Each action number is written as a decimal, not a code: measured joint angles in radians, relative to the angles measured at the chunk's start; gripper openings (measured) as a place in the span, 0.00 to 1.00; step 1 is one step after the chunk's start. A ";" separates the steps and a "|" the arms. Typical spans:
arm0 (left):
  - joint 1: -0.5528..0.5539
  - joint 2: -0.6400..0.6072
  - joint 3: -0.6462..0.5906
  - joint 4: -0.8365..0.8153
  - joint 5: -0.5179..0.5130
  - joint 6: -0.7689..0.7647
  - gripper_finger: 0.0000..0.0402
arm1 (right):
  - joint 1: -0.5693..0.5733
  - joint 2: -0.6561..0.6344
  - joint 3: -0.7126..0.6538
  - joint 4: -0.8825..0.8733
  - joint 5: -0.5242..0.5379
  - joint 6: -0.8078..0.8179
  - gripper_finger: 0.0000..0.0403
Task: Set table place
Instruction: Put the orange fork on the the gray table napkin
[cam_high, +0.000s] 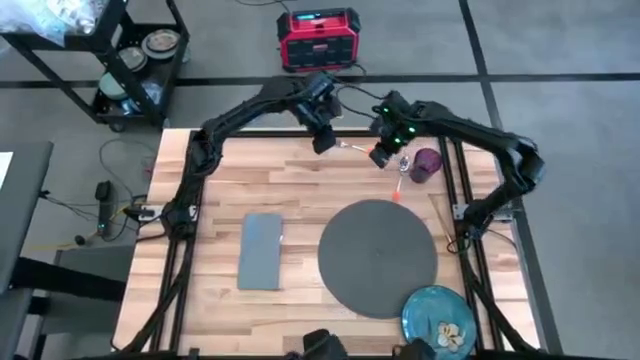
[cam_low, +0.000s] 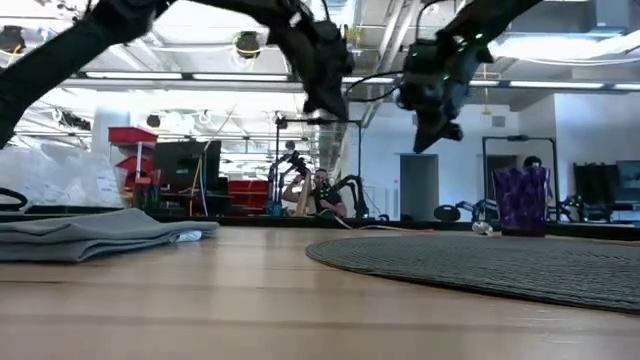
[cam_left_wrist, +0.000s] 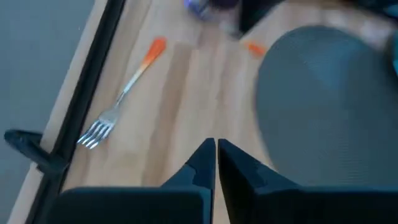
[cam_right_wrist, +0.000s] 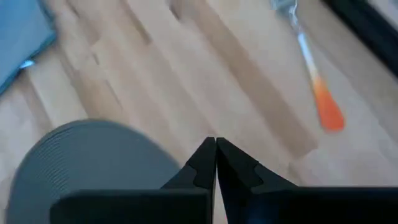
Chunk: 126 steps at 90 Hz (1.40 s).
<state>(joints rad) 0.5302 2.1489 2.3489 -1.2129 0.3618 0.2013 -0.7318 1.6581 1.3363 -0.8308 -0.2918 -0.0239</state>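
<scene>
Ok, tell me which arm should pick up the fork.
Probably left. The left gripper hovers shut right beside the fork at the table's far edge; the right gripper is nearer the purple cup.

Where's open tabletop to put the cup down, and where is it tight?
Free: the strip between the napkin and the mat, the mat's own bare top, and the boards left of the napkin. Crowded: the far edge, where both shut grippers, left and right, hang by the fork, spoon and cup.
</scene>
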 joint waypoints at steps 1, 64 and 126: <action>-0.004 -0.004 0.000 0.000 0.000 -0.002 0.00 | -0.002 0.010 0.005 -0.001 0.001 -0.002 0.00; -0.162 -0.082 -0.048 -0.101 -0.004 0.014 0.00 | -0.098 0.438 0.326 -0.042 0.031 -0.006 0.00; -0.162 -0.086 -0.048 -0.098 -0.001 0.017 0.00 | -0.149 0.491 0.338 -0.071 0.028 0.040 0.00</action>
<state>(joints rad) 0.3683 2.0624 2.3013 -1.3109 0.3612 0.2180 -0.8809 2.1494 1.6745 -0.9017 -0.2638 0.0157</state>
